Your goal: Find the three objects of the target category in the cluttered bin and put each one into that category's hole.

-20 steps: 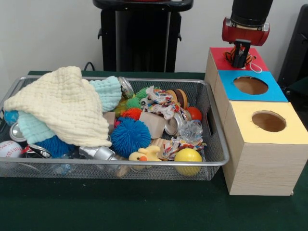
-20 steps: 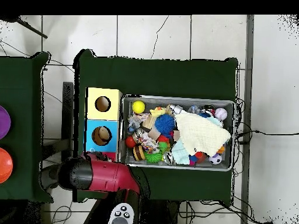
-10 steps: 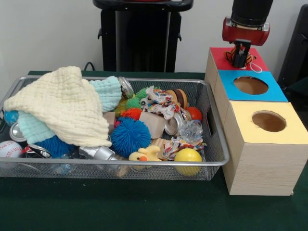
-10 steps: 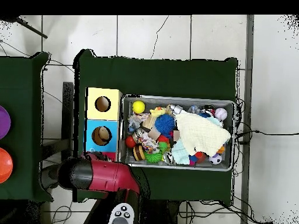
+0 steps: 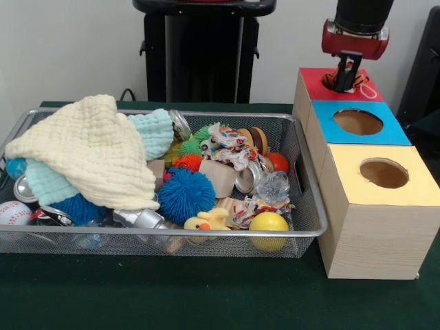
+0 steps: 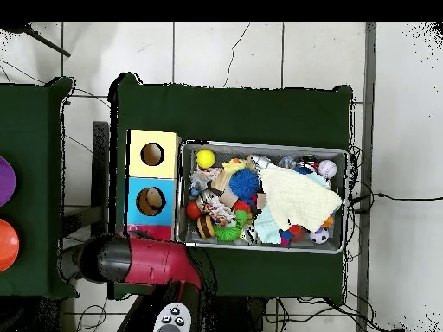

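Observation:
My gripper (image 5: 347,71) hangs just above the hole of the red-topped box (image 5: 311,77), at the far end of the row of boxes. An orange and black striped soft toy (image 5: 359,80) is held in the gripper's fingers at that hole, with a white loop trailing over the red top. Two rope toys lie in the wire bin (image 5: 206,234): one (image 5: 230,148) near the back, one (image 5: 256,206) near the front right. Seen from overhead, the red arm (image 6: 143,259) covers the gripper and most of the red box.
The blue-topped box (image 5: 324,125) and the yellow-topped box (image 5: 347,168) stand beside the bin. The bin also holds a cream cloth (image 5: 89,151), a pale blue cloth (image 5: 155,130), a blue spiky ball (image 5: 184,194), a yellow ball (image 5: 268,225), a duck (image 5: 206,221) and a baseball (image 5: 14,213).
The gripper has shifted a little above the red box's hole. The striped soft toy stays at the hole. Nothing in the bin has moved.

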`<action>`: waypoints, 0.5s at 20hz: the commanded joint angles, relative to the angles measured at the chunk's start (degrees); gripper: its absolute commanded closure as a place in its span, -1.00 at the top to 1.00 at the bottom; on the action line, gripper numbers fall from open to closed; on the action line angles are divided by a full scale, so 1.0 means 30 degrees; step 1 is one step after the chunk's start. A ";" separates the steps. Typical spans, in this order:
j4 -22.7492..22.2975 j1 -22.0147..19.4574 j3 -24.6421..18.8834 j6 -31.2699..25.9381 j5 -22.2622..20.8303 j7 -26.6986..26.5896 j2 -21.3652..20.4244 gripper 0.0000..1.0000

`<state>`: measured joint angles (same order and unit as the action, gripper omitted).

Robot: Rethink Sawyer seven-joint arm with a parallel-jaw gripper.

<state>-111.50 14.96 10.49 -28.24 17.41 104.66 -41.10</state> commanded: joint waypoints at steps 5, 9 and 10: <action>0.1305 0.0280 -0.0129 -0.4645 -0.0140 0.4314 0.0236 -1.00; 0.1262 0.0326 -0.0014 -0.4673 -0.0240 0.4078 0.0133 -1.00; 0.1398 0.0257 -0.0023 -0.4623 -0.0259 0.3999 0.0319 -1.00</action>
<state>-108.76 15.84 11.72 -35.54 17.38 104.66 -41.64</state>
